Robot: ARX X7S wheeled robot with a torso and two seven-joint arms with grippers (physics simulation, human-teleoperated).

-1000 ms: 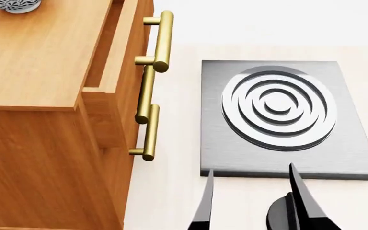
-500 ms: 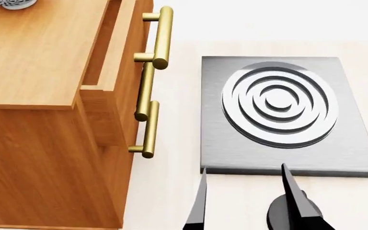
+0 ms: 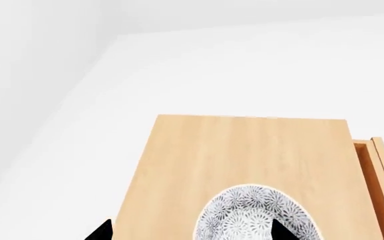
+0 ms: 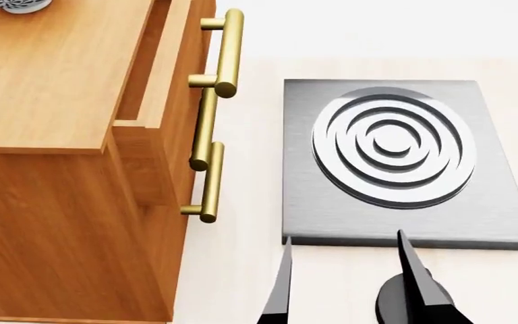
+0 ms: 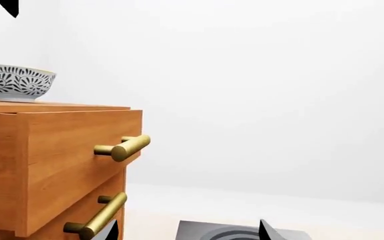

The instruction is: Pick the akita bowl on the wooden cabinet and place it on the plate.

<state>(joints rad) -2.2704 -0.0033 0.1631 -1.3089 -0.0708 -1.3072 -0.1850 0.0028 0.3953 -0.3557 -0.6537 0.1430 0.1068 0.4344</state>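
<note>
Sitting on the wooden cabinet [image 4: 52,81] is the akita bowl [image 3: 255,215]. The left end effector [image 3: 190,231] is hanging spread wide, empty, over it. The right end effector [image 4: 344,283] is hovering open, empty, near the stove slab [image 4: 394,162].

A flat square slab of brushed grey metal [image 4: 401,164] is lying on the pale cream floor [image 4: 241,270], its top cut with raised concentric rings [image 4: 392,148]. In the right wrist view only its far part [image 5: 209,231] is showing.
</note>
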